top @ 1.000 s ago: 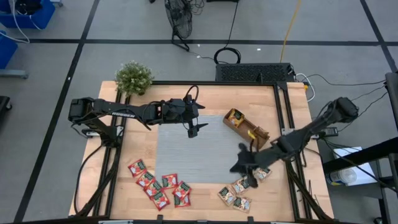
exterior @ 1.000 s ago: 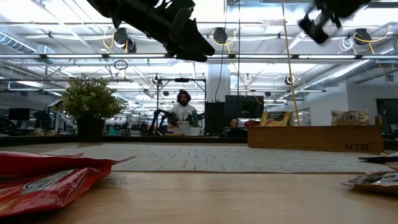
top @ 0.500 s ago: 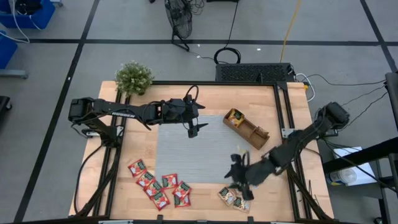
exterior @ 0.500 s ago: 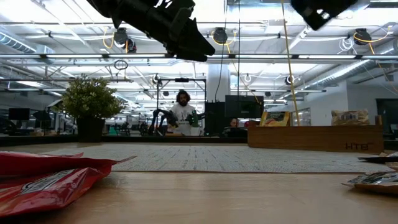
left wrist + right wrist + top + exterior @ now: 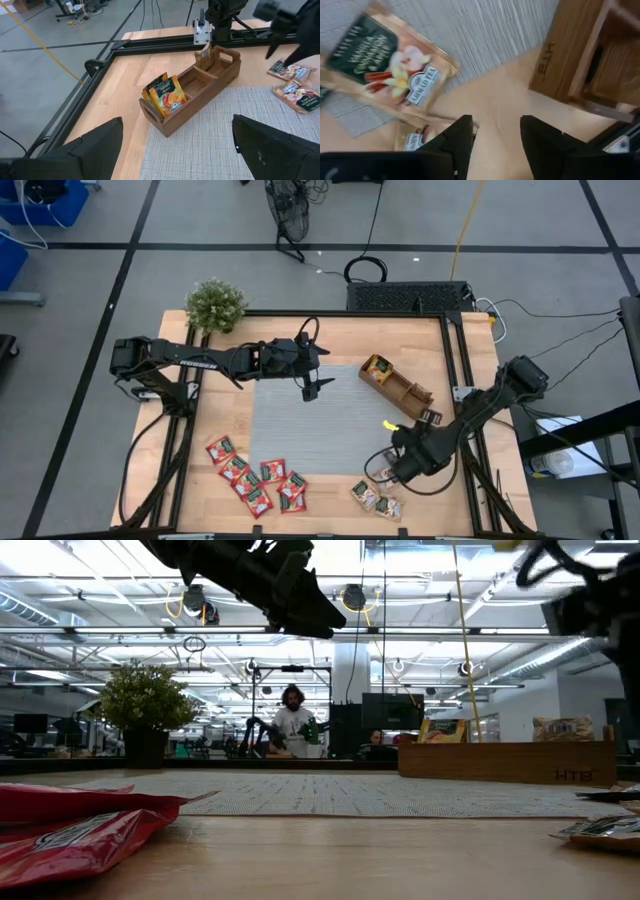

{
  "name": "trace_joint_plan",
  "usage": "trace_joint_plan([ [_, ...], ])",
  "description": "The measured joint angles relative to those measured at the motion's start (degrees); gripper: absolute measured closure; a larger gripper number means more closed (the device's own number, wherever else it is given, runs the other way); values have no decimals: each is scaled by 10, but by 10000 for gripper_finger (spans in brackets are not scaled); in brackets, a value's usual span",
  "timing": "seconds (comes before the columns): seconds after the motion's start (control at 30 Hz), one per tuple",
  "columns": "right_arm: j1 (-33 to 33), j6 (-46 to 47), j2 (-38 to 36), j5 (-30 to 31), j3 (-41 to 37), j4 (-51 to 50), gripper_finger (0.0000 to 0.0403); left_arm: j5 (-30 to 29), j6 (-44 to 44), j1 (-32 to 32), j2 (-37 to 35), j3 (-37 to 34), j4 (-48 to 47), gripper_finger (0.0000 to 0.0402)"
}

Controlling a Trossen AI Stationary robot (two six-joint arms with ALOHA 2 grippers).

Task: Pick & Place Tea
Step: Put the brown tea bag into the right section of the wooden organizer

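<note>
Two dark robot arms work over a pale wooden table that carries a grey woven mat in its middle. Next to the far right corner of the mat lies a brown wooden compartment tray; orange-yellow tea sachets stand upright in its end compartment, and one more sachet leans in another compartment. At the near left corner of the mat, red square tea sachets lie scattered on the wood, some overlapping. At the near right corner of the mat lie pale sachets with dark green print.

The right gripper is low at the near right corner of the mat, just beside the pale sachets. Its two fingers stand a little apart, with bare wood between them, and nothing is held. One pale sachet rests partly on the mat edge close by. The left gripper hangs above the far edge of the mat, its fingers spread wide and empty.
</note>
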Motion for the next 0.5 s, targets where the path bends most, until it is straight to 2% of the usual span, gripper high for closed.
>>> trace_joint_plan([
  [0.3,0,-31,0,-85,-76,198,262,0,0,0,0,0,0,36],
  [0.5,-4,-37,0,-70,-76,265,262,0,0,0,0,0,0,36],
])
